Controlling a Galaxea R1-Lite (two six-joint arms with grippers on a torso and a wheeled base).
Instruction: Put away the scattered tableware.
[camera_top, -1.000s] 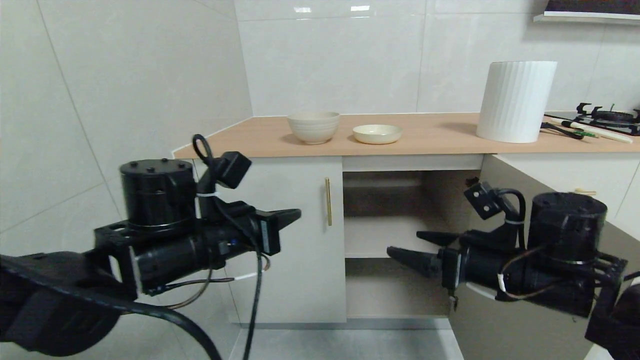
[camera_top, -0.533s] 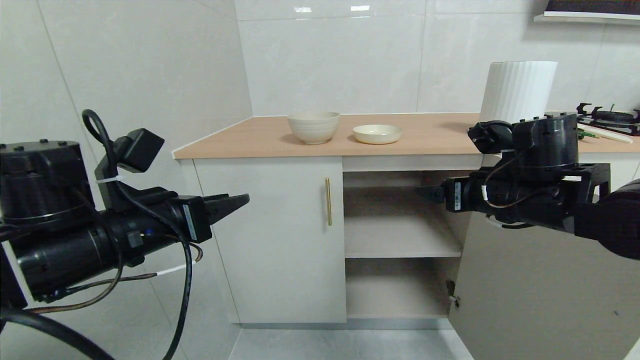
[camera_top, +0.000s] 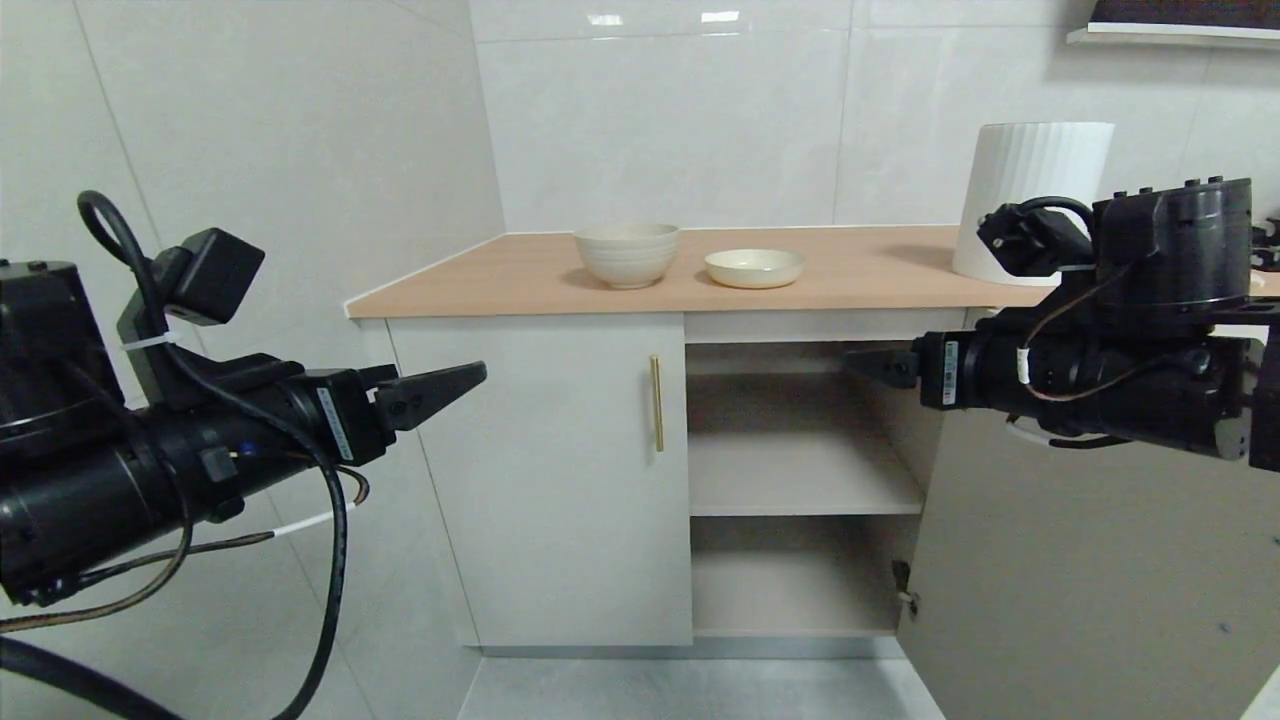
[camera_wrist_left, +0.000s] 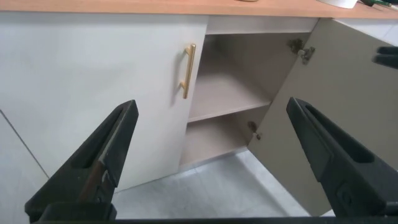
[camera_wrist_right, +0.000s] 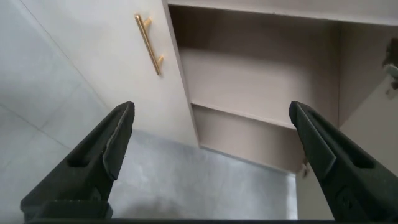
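Progress nil: bowl (camera_top: 627, 254) and shallow dish (camera_top: 754, 267) sit side by side on countertop (camera_top: 880, 270), above cabinet (camera_top: 560, 480) with one door (camera_top: 1050, 580) open. Left gripper (camera_wrist_left: 211, 109) and right gripper (camera_wrist_right: 211, 109) hang before it, fingers apart, holding nothing. Both pieces left to shelve.

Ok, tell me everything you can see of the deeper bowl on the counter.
The bowl is cream, ceramic-looking, with faint horizontal ribbing and rounded sides narrowing toward the base. It stands upright on the wooden countertop, beside a shallow dish but apart from it. Only the countertop touches it; its inside is mostly hidden.
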